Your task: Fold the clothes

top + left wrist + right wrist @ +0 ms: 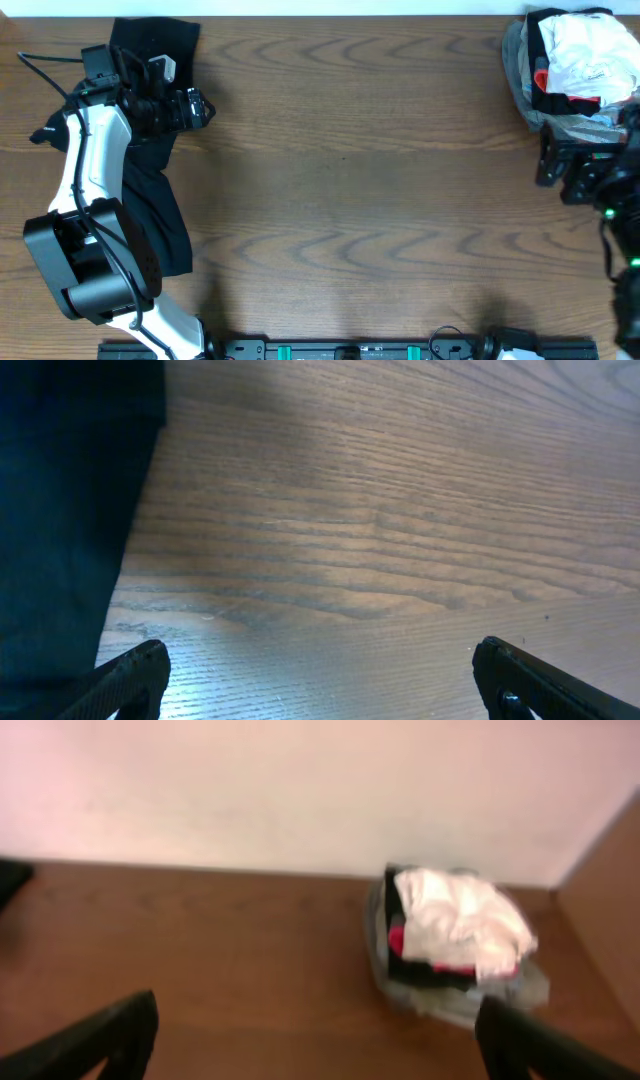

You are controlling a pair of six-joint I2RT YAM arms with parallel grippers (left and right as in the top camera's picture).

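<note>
A long black garment (150,190) lies loose at the table's left, partly under my left arm; it also shows at the left edge of the left wrist view (60,510). A crumpled white garment (585,50) tops a pile of clothes at the far right corner and shows in the right wrist view (460,920). My left gripper (195,105) is open and empty over bare wood just right of the black garment, as its own view (320,675) shows. My right gripper (560,160) is open and empty just in front of the pile, fingers wide (320,1030).
The pile also holds black, red and grey pieces (550,90). A pale wall (300,790) runs behind the table's far edge. Bare wooden tabletop (360,180) spans the middle. A black rail (350,350) runs along the front edge.
</note>
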